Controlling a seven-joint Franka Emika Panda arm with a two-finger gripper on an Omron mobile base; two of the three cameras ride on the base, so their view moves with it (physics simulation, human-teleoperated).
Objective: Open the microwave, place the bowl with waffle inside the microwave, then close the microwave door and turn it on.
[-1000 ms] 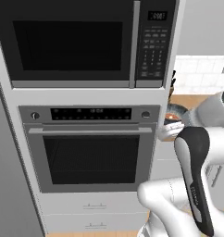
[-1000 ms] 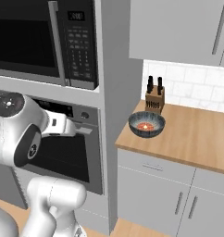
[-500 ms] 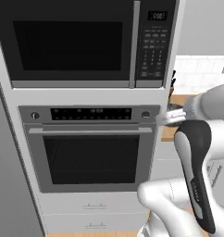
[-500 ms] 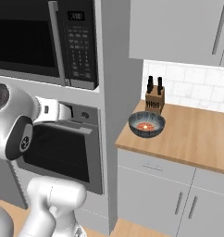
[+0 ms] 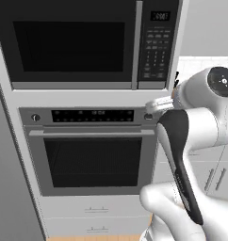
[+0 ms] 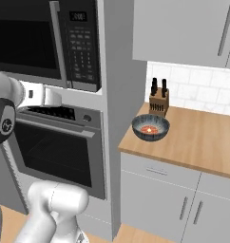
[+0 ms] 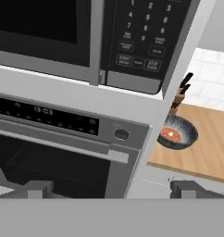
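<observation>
Microwave door (image 5: pixel 73 44) shut, bowl (image 6: pixel 150 127) waiting on counter (image 6: pixel 202 142).
Orange-brown waffle (image 6: pixel 148 129) inside ribbed dark bowl; open tool (image 7: pixel 111 187) has risen beside the oven (image 5: pixel 90 150).

The microwave (image 7: pixel 132 41) keypad shows digits 1, 2, 3 — the other digits are readable too.

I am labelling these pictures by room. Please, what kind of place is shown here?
A home kitchen, rendered. A built-in microwave sits above a wall oven, and beside them a wooden counter carries a knife block and a bowl.
</observation>
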